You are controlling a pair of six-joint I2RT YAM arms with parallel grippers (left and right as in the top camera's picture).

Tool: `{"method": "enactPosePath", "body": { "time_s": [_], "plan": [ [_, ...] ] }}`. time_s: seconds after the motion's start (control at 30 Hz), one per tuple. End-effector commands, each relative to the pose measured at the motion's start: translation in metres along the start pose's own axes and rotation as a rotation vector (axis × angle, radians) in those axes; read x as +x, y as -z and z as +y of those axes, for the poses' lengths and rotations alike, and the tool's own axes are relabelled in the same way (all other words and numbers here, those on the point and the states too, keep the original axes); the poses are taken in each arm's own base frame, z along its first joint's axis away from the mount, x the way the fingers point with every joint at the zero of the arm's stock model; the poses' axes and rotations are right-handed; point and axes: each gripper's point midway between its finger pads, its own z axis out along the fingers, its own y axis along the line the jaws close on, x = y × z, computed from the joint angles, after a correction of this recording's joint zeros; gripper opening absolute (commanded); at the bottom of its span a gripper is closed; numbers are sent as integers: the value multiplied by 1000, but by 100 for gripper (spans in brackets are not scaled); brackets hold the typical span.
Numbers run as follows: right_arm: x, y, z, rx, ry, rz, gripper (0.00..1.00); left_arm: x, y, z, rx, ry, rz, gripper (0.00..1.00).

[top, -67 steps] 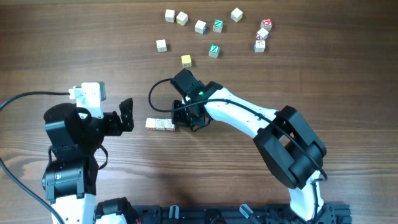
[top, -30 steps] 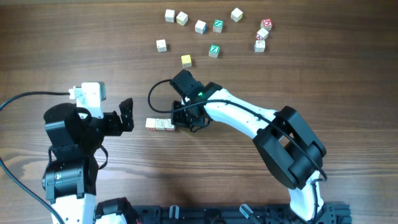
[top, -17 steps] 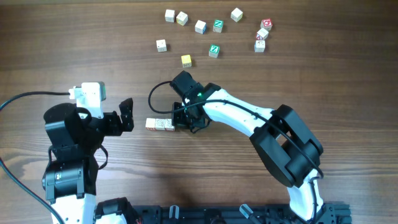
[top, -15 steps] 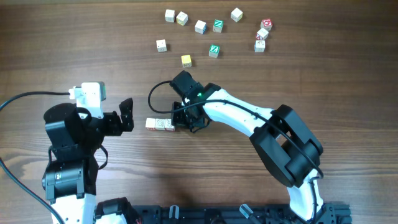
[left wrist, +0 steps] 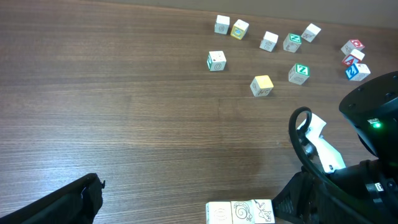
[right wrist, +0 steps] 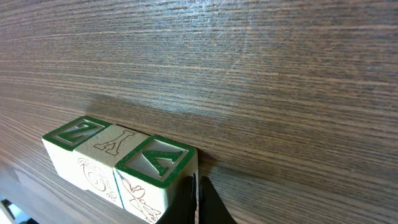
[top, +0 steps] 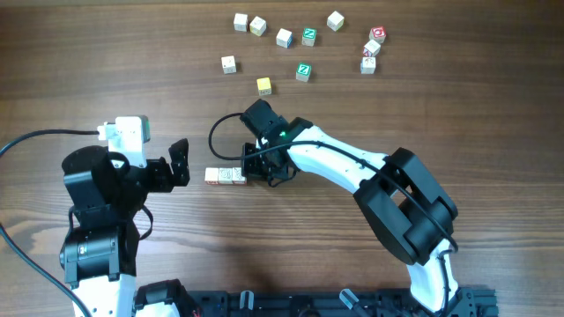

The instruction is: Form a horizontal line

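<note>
The horizontal line point(top: 226, 176) is a row of three small pale wooden cubes touching side by side at mid-table. It also shows at the bottom edge of the left wrist view point(left wrist: 239, 212), and in the right wrist view point(right wrist: 118, 163), where two cubes show green-edged letter faces. My right gripper point(top: 256, 171) is shut, and its fingertips point(right wrist: 196, 193) press against the row's right end cube. My left gripper point(top: 181, 163) is open and empty, just left of the row and apart from it.
Several loose cubes lie scattered at the far side: a yellow one point(top: 263, 85), green-topped ones point(top: 303, 71), white ones point(top: 228, 63) and a red-marked cluster point(top: 372, 48). The right arm's cable loop point(top: 216, 136) hangs just behind the row.
My right gripper has edged slightly left against the row's right end, and the row has shifted a little left. The left arm has not moved.
</note>
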Motion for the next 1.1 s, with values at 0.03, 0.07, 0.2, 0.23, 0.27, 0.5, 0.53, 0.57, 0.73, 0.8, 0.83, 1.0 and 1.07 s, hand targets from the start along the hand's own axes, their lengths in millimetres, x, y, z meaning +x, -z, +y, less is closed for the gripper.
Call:
{"method": "enactPosePath", "body": {
  "time_s": [0.03,0.07,0.2,0.23,0.27,0.5,0.53,0.57,0.73,0.8,0.83,1.0,1.07],
  "plan": [
    [6,-9,-7,20,-14,22,5,-2,1,2,-10,-3,-5,100],
    [6,-9,-9,26,-17,20,5,-2,1,2,-10,-3,-5,100],
    [3,-7,-23,79,-73,10,5,-2,1,2,-10,-3,-5,100],
    [2,-6,-26,88,-82,7,5,-2,1,2,-10,-3,-5,100],
    [0,-3,-28,93,-87,2,5,-2,1,2,-10,-3,-5,100],
    [-28,60,-44,217,-100,-206,5,-2,1,2,-10,-3,-5,100],
    [-31,74,-44,233,-97,-244,5,-2,1,2,-10,-3,-5,100],
    [-33,92,-45,252,-94,-293,5,-2,1,2,-10,-3,-5,100],
    [-38,187,-57,367,-80,-544,4,-2,1,2,-10,-3,-5,100],
    [-33,229,-63,412,-53,-637,5,-2,1,2,-10,-3,-5,100],
    [-30,250,-67,436,-32,-681,5,-2,1,2,-10,-3,-5,100],
    [-16,326,-104,517,-100,-821,5,-2,1,2,-10,-3,-5,100],
    [-10,350,-128,555,-156,-841,4,-2,1,2,-10,-3,-5,100]
  ]
}}
